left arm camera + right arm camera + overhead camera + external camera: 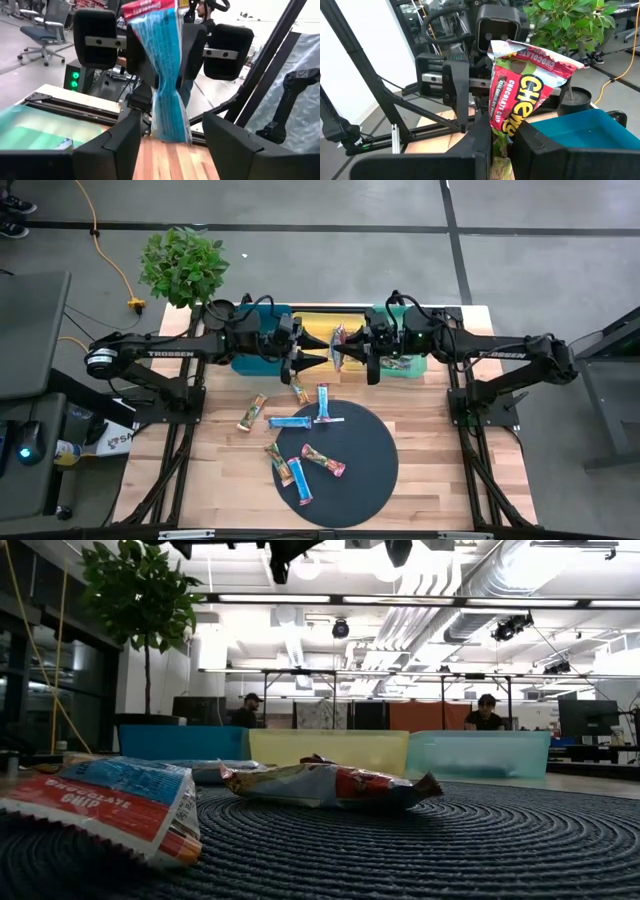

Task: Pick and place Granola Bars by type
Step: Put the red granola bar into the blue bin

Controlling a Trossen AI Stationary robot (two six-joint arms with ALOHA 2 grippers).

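Granola bar (520, 107) between right gripper (502, 132) fingers

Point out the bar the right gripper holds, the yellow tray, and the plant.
held granola bar (525, 100), right wrist view, on the printed wrapper face.
yellow tray (330, 750), low view, on its front wall.
plant (182, 268), high view, on the leaves.

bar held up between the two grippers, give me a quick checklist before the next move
1. Right gripper shut on the bar: ok.
2. Left gripper open, fingers clear of the wrapper: ok.
3. Bar over the yellow tray, going by the high view: ok.
4. Yellow tray is the right one for this type: cannot tell.
5. Sorting finished: not ok, loose bars lie on the round mat and the wood beside it.
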